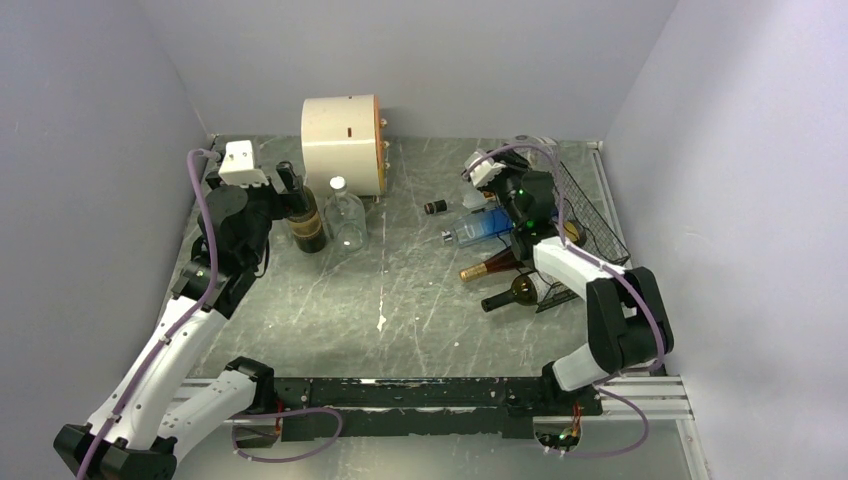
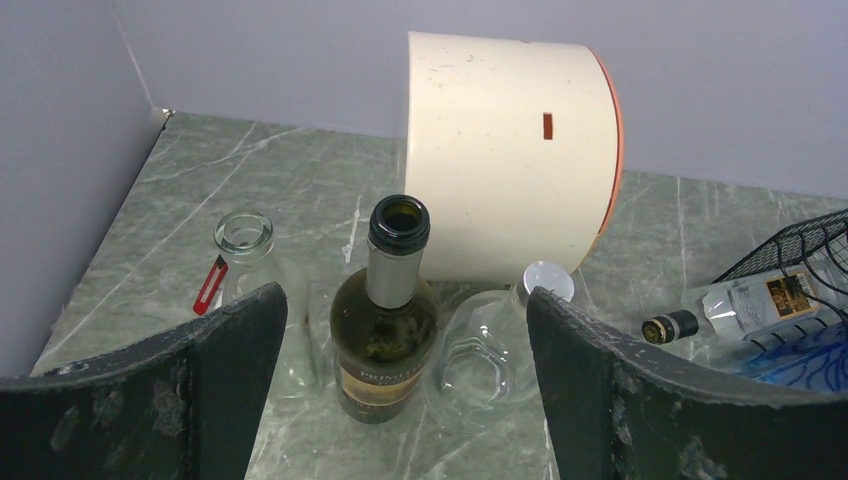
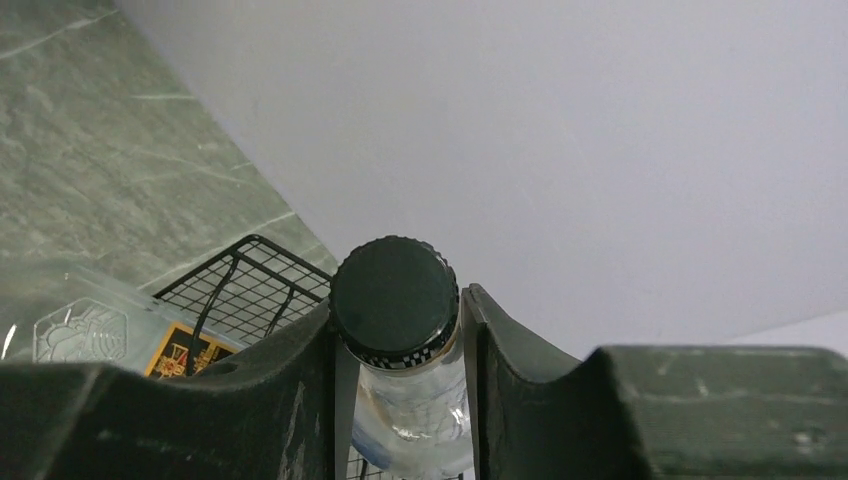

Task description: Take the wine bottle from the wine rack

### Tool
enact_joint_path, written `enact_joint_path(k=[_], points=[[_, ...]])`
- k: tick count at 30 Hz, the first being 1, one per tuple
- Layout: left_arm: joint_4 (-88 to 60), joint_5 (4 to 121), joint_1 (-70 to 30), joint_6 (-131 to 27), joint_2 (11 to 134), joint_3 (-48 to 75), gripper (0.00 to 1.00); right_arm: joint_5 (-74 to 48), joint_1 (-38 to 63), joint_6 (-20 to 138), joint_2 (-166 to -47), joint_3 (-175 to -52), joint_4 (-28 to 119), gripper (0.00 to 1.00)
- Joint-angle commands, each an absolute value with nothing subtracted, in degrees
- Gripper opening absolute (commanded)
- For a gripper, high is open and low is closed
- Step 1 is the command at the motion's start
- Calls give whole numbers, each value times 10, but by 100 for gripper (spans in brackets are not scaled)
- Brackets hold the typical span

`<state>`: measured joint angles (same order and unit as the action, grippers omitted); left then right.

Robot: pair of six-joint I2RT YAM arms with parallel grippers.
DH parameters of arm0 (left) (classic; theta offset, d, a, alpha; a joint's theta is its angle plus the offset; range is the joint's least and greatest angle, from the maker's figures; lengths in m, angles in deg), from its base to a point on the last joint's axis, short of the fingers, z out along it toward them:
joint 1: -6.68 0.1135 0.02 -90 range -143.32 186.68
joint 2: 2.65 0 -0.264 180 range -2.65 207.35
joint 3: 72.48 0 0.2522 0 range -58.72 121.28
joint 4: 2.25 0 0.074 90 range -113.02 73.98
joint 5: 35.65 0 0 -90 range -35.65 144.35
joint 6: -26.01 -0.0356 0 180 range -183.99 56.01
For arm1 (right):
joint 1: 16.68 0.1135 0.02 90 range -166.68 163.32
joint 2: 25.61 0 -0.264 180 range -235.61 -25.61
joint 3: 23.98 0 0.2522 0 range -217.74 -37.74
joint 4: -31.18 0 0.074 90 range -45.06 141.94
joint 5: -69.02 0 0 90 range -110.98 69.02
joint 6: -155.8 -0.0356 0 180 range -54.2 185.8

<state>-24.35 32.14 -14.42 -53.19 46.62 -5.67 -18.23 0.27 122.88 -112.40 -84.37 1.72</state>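
Observation:
The black wire wine rack (image 1: 596,216) stands at the right, and shows in the right wrist view (image 3: 248,283). A gold-necked bottle (image 1: 493,267) and a dark green bottle (image 1: 511,292) lie in it with their necks sticking out to the left. My right gripper (image 1: 520,162) (image 3: 400,330) is shut on the neck of a clear bottle with a black cap (image 3: 395,300), held above the rack's back left corner. My left gripper (image 1: 284,181) (image 2: 402,295) is open and empty, just short of an upright dark wine bottle (image 2: 385,330) (image 1: 306,216).
A cream drum (image 1: 340,135) lies at the back. A clear capped bottle (image 1: 345,216) and a clear jar (image 2: 245,262) flank the dark bottle. A blue-tinted bottle (image 1: 482,228) and a labelled clear bottle (image 2: 740,305) lie by the rack. Walls close in on three sides.

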Motion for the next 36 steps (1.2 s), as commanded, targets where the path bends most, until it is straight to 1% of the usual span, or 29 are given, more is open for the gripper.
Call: enact_joint_path(k=[1, 10, 17, 26, 32, 36], points=[[-223, 327, -141, -529, 460, -62, 93, -253, 0, 1177, -1088, -871, 30, 0], [-217, 319, -140, -531, 449, -68, 93, -289, 2, 1101, -1038, -887, 71, 0], [-218, 321, -141, -531, 448, -67, 93, -299, 1, 1088, -991, -895, 83, 0], [-220, 326, -140, -529, 450, -65, 93, -285, 1, 1103, -965, -894, 76, 0], [-220, 329, -141, -528, 451, -64, 93, -253, 4, 1092, -964, -914, 101, 0], [-221, 328, -141, -529, 452, -64, 93, -242, 24, 1089, -965, -932, 127, 0]])
